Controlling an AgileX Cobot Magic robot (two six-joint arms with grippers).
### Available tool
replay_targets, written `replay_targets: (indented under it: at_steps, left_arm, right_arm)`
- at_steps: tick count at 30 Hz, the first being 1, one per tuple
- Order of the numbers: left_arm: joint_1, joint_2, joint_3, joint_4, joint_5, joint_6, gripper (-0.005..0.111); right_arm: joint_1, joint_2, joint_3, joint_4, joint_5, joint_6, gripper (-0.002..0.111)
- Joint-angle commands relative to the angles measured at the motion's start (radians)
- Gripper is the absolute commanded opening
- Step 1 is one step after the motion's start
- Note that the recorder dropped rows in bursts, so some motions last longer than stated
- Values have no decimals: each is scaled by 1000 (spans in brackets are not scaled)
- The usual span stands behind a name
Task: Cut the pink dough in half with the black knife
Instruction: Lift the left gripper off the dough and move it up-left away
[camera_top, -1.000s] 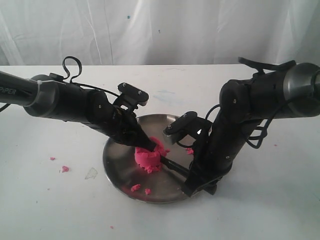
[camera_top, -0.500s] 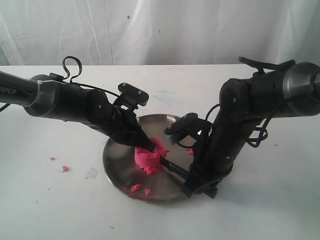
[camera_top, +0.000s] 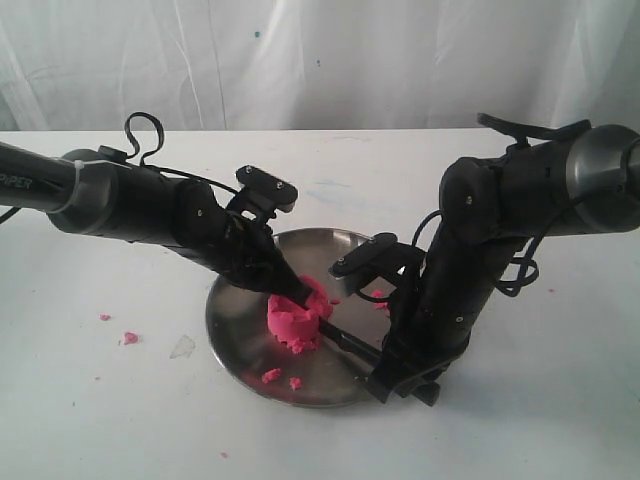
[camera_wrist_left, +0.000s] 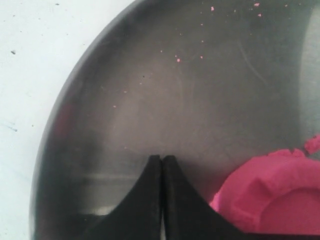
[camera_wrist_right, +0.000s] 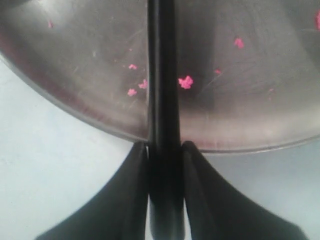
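— 2 arms meet over 1 steel plate (camera_top: 228, 318). Where does it sit?

— Around the middle of the white worktop (camera_top: 90, 420), somewhat toward its near edge.

— And the pink dough (camera_top: 293, 320)?

— On the middle of the plate: 1 squat, crumbly mound, in 1 piece as far as I can tell.

— What is the left gripper (camera_top: 296, 294) doing?

— It is clenched and empty. In the left wrist view its 2 fingers (camera_wrist_left: 150, 200) press flat together with nothing between them. The tip rests at the foot of the mound on its far side, and the pink dough (camera_wrist_left: 272, 197) touches the flank of 1 finger.

— The right gripper (camera_top: 393, 375)?

— It grasps the black knife (camera_top: 350, 343) by the handle, at the part of the plate's rim that faces the worktop's near edge on the right arm's side. The right wrist view shows 1 finger on either side of the handle, both tight against it.

— How does the knife lie?

— Low across the rim, with the blade running over the plate toward the dough. Its tip reaches the mound's near side. Whether the edge is in the dough I cannot tell.

— Anything else?

— Small pink crumbs (camera_top: 130, 338) lie on the worktop toward the edge on the left arm's side. A few more lie on the plate's near part and beside the blade.
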Motion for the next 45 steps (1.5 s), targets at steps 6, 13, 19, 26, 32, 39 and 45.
replay_targets:
  at_steps: [6,13,19,26,32,39,45]
  left_arm:
    - [6,-41,17,53,76,1,0]
    - [59,-135,17,55,105,-1,0]
    - [84,-288,17,53,160,-59,0]
    - [82,-383,17,-14,396,-56,0]
    - [82,-374,17,26,679,-2,0]
    - [82,-514,17,19,717,-79,0]
    - [82,-687,78,15,478,-92,0]
  right_arm:
    - [1,8,4,-13,1,-6,0]
    - [1,8,4,-13,1,-6,0]
    - [1,8,4,-13,-1,-6,0]
    - [1,8,4,-9,-1,1,0]
    - [1,8,4,-9,3,1,0]
    - [1,8,4,-9,3,1,0]
    - [1,8,4,-9,-6,1,0]
